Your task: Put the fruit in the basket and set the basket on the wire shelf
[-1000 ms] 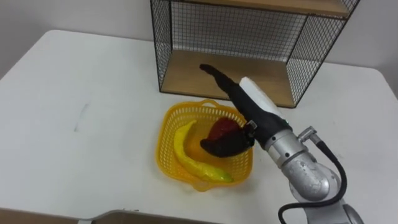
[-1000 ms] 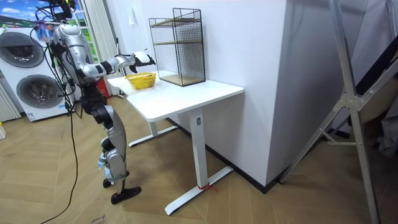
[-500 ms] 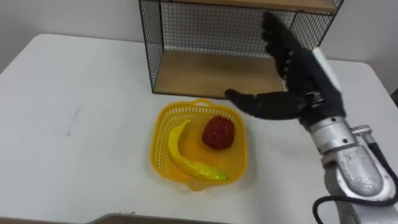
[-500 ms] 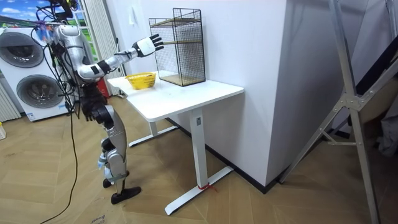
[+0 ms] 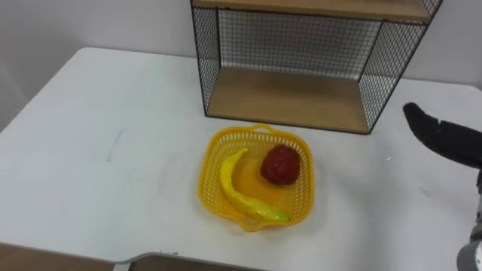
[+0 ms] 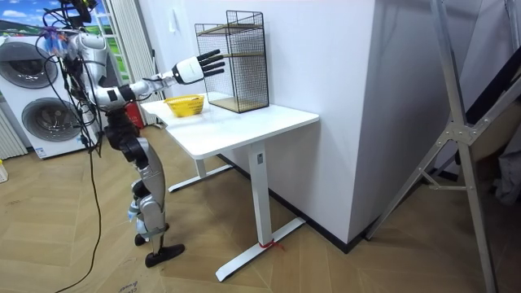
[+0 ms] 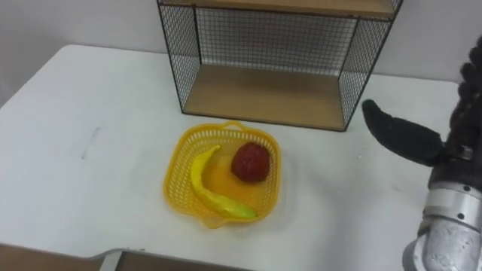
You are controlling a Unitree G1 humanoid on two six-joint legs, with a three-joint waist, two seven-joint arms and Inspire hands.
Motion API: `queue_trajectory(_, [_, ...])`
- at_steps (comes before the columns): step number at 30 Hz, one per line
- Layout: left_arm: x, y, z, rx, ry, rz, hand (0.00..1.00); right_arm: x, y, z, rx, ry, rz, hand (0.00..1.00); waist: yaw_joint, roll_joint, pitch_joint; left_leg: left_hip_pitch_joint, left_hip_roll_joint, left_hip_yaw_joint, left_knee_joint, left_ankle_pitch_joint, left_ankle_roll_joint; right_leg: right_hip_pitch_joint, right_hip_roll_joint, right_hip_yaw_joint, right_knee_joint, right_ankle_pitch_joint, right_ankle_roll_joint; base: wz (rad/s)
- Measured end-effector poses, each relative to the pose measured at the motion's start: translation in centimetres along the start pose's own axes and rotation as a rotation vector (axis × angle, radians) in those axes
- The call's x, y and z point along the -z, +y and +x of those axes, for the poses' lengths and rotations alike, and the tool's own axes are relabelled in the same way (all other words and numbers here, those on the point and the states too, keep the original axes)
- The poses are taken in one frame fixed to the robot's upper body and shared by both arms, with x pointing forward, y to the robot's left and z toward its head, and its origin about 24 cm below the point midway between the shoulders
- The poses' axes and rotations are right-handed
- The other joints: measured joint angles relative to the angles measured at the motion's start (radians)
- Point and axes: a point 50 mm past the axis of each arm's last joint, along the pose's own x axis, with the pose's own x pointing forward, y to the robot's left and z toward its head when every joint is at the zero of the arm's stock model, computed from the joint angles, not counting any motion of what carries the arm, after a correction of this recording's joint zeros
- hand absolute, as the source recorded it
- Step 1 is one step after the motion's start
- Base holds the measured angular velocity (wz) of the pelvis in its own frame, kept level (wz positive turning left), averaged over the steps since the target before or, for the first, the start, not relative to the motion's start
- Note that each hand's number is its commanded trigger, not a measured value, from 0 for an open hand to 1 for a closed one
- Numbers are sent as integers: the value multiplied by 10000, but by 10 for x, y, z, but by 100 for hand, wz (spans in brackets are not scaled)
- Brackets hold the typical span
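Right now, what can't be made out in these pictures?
Right hand, eye views: fingers cut off by the right edge; the room view shows them straight.
Wire shelf, eye views: top cut off by the upper edge.
Banana and red fruit, room view: too small, behind the basket wall.

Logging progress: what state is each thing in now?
Yellow plastic mesh basket: on the white table, holding both fruits.
Yellow banana: lying in the basket.
Red round fruit: in the basket beside it.
Black wire shelf with wooden boards: upright, basket not yet on it.
Right hand: open, holding nothing.
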Motion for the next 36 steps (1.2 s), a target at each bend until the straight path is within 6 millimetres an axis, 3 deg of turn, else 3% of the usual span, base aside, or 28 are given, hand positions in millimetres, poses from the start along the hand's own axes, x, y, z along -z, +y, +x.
queue_trajectory(3, [-48, 3, 2, -888, -1706, -1720, 0, 6, -3, -2, 163, 94, -352, 0, -40, 19, 16, -8, -57, -14, -20, 6, 13, -13, -17, -23, 1, -11, 17, 0])
queue_trajectory(8, [-94, 3, -10, -783, -3109, -3471, 0, 16, -4, -2, 333, 665, 486, 0, -94, 57, 30, -11, -70, -45, -32, 5, 13, -9, 2, -97, -4, -9, 15, 3])
queue_trajectory(9, [-100, -1, -18, -393, -3227, -3754, 0, 16, -3, -2, 281, 688, 911, 0, -101, 103, 92, 0, -71, -66, -32, 4, 13, 12, 0, -110, -8, -9, 15, 5])
queue_trajectory(12, [-111, -15, -41, 1163, -3408, -4373, 0, 28, 7, -4, -248, 1126, 1344, 0, -258, 124, 179, -37, -87, -211, -14, 6, 10, 55, -9, -252, -31, -11, 17, 13])
queue_trajectory(18, [-133, -43, -103, 5499, -4119, -5500, 0, 43, 33, -17, -1727, 1740, 1788, 0, -640, 25, 235, -47, -88, -267, 3, 14, 0, 54, -3, -309, -41, -14, 23, 4])
queue_trajectory(22, [-136, -56, -139, 8329, -3808, -6041, 0, 46, 54, -25, -2934, 1939, 2112, 0, -904, -161, 317, -2, -75, -136, -10, 15, 1, 36, 2, -227, -30, -14, 23, -10])
queue_trajectory(27, [-126, -73, -178, 12236, -1947, -6642, 0, 62, 68, -39, -3943, 2682, 3048, 0, -1048, -344, 223, -110, -70, 59, -10, 11, 7, -167, 5, 63, -6, -14, 23, -12])
queue_trajectory(33, [-104, -83, -202, 15253, 577, -7264, 0, 74, 83, -54, -4999, 3837, 4835, 0, -1156, -302, 210, -136, -15, 251, 65, 11, 5, -237, 33, 209, 21, -10, 16, -7])
queue_trajectory(36, [-103, -84, -207, 16180, 1374, -8012, 0, 75, 86, -57, -5370, 4073, 5639, 0, -1220, -298, 244, -163, 51, 250, 31, 5, 5, -282, 46, 222, 23, 4, -6, -3])
